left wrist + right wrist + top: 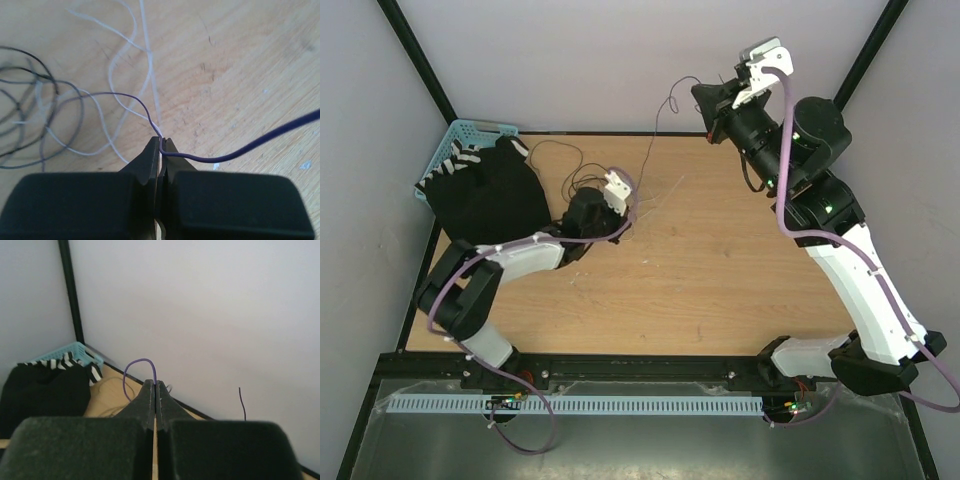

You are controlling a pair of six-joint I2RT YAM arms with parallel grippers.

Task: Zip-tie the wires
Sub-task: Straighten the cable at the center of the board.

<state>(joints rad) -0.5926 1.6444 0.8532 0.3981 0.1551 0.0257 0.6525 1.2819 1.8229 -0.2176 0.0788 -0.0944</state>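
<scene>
While the overhead camera shows only two arms far apart over the worktop (720, 280), the wrist cameras show what each hand has. The left hand (161, 142) sits low over the wood, clenched on one thin dark purple strand of the wires (120, 94). That strand curves in from the left, passes between the fingertips and runs off to the right, blurring near the lens. The right hand (155, 385) is raised high at the back right. From above its grip is too small to judge, but its own camera shows the jaws pressed together with a small purple loop arching out of the tips to the left. A loose dark wire end shows against the wall to its right.

The wires are hair-thin, dark brown to purple, and springy. Seen from above, they loop and curl on the wood behind the left arm, and one strand climbs across the back edge toward the raised right hand. The left wrist camera shows more dark loops overlapping at the left of the picture.

Pale strands (149, 60) lie curled on the wood, crossing the dark ones just ahead of the left hand. A blue basket (470, 130) stands in the far left corner, with a black cloth (490, 200) spilling out of it onto the worktop beside a black-and-white striped piece (470, 158). The cloth lies close to the wire loops.
</scene>
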